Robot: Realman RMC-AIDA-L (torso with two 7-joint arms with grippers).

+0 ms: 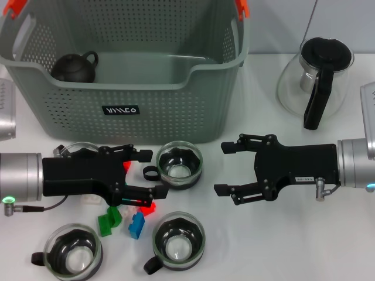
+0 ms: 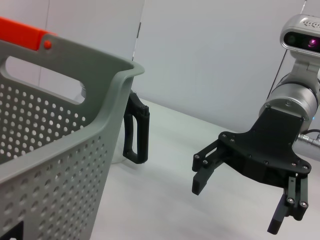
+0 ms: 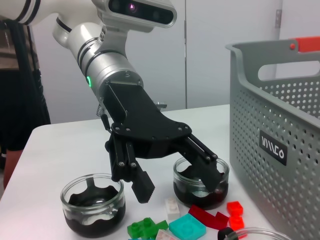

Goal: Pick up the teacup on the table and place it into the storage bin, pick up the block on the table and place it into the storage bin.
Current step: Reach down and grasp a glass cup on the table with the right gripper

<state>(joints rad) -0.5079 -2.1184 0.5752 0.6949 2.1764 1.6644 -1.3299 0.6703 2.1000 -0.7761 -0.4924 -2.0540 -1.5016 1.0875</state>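
Observation:
The grey-green storage bin stands at the back and holds a dark teapot. A glass teacup sits in front of the bin, between my two grippers. Two more teacups stand near the front edge. Red, green, blue and white blocks lie under my left gripper, which is open and hovers over them beside the middle teacup. My right gripper is open just right of that teacup, holding nothing. The right wrist view shows the left gripper above the blocks.
A glass pitcher with a black lid and handle stands at the back right. Another glass cup peeks out behind the left gripper. The bin's wall rises close to the left wrist camera, which also shows the right gripper open.

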